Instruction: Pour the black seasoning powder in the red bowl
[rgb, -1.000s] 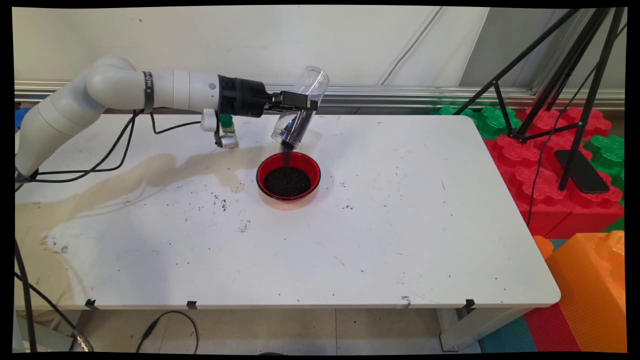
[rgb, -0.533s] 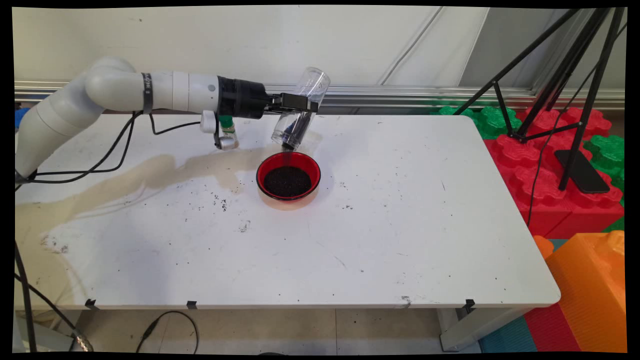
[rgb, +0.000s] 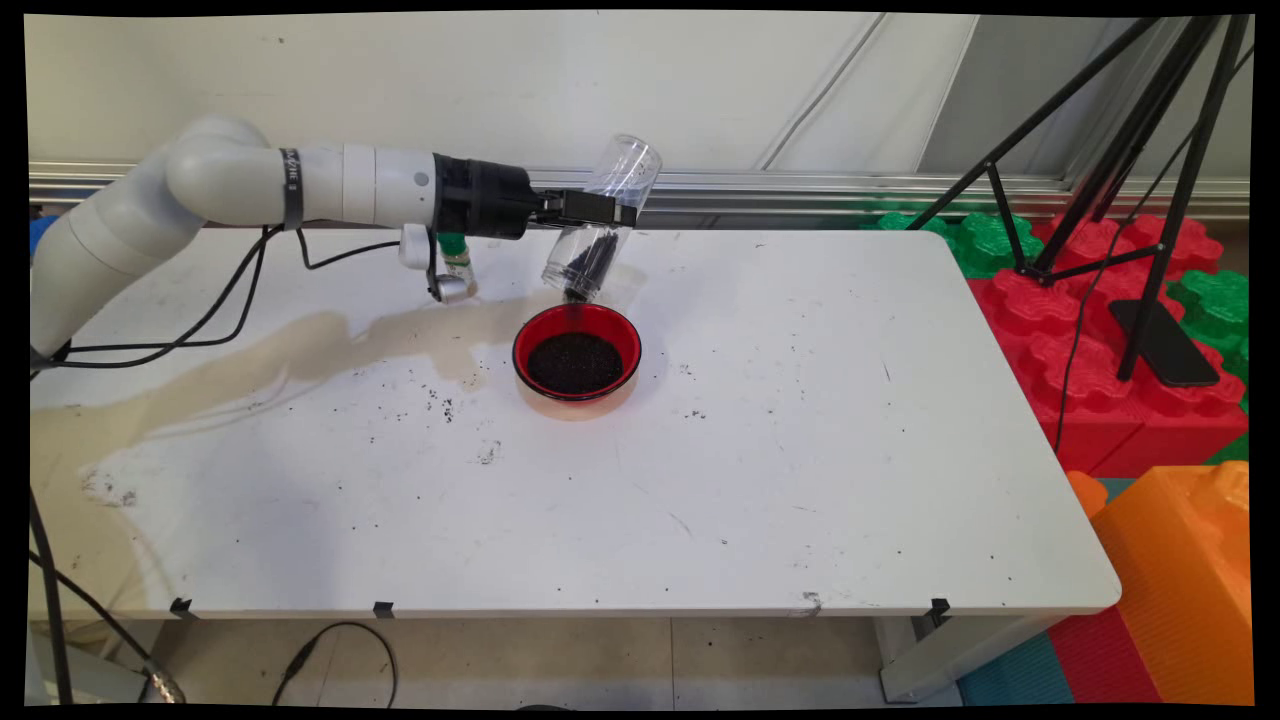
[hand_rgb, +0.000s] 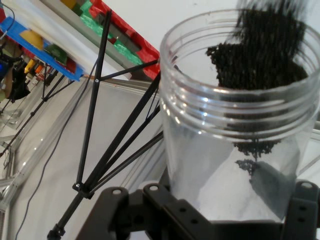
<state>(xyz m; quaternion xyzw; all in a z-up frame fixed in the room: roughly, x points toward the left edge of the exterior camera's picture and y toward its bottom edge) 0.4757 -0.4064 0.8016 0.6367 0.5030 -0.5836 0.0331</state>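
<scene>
My claw (rgb: 612, 210) is clamped on a clear jar (rgb: 600, 222), one finger on each side of its body, and I hold it tipped mouth-down above the far rim of the red bowl (rgb: 577, 354). In the hand view the jar (hand_rgb: 235, 130) fills the right half of the frame, its threaded mouth pointing away from me, with my linkage (hand_rgb: 150, 212) at the bottom edge. Black grains (hand_rgb: 260, 55) sit loose in the jar near the mouth, and a few cling lower on the wall. From the main view those grains (rgb: 588, 262) are gathered at the low end of the jar, just above the bowl.

The bowl stands near the middle of the white table (rgb: 800, 480), a little toward the far side, and holds a dark bed of the same grains (rgb: 574, 362). The jar's mouth is apart from the bowl, not touching it.

Just left of the jar, under my wrist, stands a small bottle (rgb: 455, 262) with a green cap, partly hidden by my arm (rgb: 250, 185). Stray grains (rgb: 440, 405) dot the table left of the bowl. My arm's shadow (rgb: 300, 345) spreads across the table's left side. Off the right edge stand a black tripod (rgb: 1130, 150) and red and green foam blocks (rgb: 1100, 330), with an orange block (rgb: 1190, 570) nearer the camera.
</scene>
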